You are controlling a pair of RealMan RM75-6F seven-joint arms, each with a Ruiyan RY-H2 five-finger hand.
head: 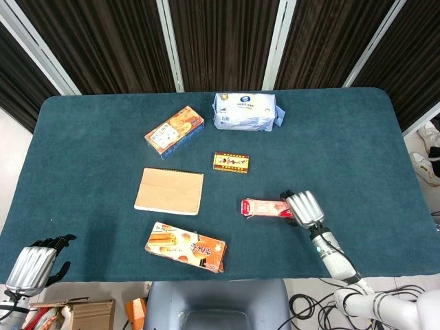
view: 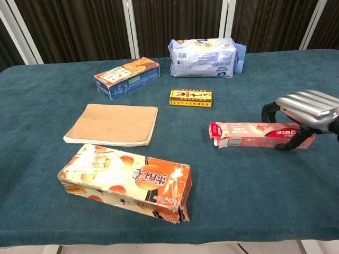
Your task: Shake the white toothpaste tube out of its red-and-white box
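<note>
The red-and-white toothpaste box [head: 261, 207] [view: 246, 134] lies flat on the green table, right of centre. Its flaps stand open at the left end, and no tube shows. My right hand [head: 303, 208] [view: 306, 114] arches over the box's right end, with fingers [view: 267, 112] on the far side and the thumb on the near side, gripping it. My left hand [head: 33, 264] hangs off the table's near left corner in the head view, holding nothing, its fingers apart.
A large orange biscuit box [view: 127, 182] lies near the front edge. A brown notebook [view: 112, 124], a small yellow box [view: 190, 98], a blue-orange box [view: 127, 77] and a white-blue pack [view: 204, 57] lie further back. The table [view: 296, 201] runs on well past my right hand.
</note>
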